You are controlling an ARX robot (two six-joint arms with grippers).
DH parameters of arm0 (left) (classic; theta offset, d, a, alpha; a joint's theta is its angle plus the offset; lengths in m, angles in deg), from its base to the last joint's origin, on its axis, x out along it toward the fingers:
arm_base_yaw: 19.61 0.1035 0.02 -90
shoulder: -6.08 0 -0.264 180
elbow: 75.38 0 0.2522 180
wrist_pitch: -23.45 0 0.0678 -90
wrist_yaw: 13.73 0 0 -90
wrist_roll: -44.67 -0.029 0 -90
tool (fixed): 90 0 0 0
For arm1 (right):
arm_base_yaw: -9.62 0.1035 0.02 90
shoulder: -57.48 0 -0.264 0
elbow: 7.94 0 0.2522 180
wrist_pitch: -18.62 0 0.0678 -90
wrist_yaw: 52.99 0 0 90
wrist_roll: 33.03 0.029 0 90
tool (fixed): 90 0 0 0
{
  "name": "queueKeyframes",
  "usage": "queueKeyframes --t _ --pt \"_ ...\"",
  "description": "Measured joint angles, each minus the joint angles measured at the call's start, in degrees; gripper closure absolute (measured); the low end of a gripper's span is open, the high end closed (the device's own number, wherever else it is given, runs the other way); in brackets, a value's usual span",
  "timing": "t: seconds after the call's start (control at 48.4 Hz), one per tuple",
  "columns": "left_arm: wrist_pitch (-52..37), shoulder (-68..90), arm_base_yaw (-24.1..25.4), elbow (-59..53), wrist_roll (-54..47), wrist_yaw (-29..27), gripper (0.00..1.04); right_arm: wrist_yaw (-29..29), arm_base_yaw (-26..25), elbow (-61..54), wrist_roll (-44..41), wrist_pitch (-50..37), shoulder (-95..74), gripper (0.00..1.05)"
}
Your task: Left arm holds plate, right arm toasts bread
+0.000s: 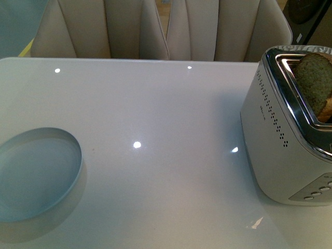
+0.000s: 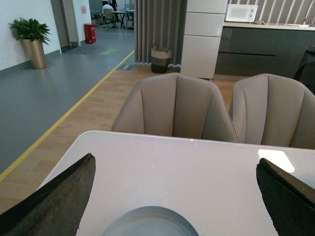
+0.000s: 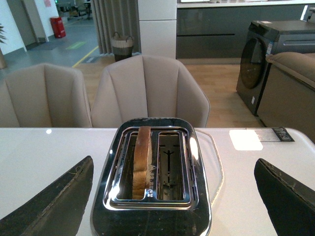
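Note:
The pale blue plate (image 1: 36,176) lies empty on the white table near its front left. In the left wrist view the plate (image 2: 150,223) shows low between the jaws of my left gripper (image 2: 175,160), which hangs open just behind and above it, touching nothing. A silver toaster (image 1: 290,140) stands at the right. The brown bread (image 1: 314,83) stands upright in one slot, its top poking out. My right gripper (image 3: 174,160) is open above the toaster (image 3: 197,216), jaws either side, with the bread (image 3: 142,160) edge-on in the slot. Neither arm appears in the front view.
The glossy white table (image 1: 155,114) stretches between plate and toaster. Two beige chairs (image 1: 135,28) stand against its far edge. The toaster's second slot (image 3: 170,164) holds nothing. Buttons (image 1: 319,192) line the toaster's front end.

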Motion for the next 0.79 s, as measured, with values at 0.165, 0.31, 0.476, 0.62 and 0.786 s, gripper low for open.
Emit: queueKeyframes --t 0.165,0.31,0.476,0.62,0.786 --pt "0.0 0.0 0.0 0.0 0.0 0.0 0.07 0.0 0.0 0.0 0.0 0.0 0.0 0.09" --pt "0.0 0.0 0.0 0.0 0.0 0.0 0.07 0.0 0.0 0.0 0.0 0.0 0.0 0.09" --pt "0.0 0.0 0.0 0.0 0.0 0.0 0.07 0.0 0.0 0.0 0.0 0.0 0.0 0.09" --pt "0.0 0.0 0.0 0.0 0.0 0.0 0.07 0.0 0.0 0.0 0.0 0.0 0.0 0.09" --pt "0.0 0.0 0.0 0.0 0.0 0.0 0.07 0.0 0.0 0.0 0.0 0.0 0.0 0.09"
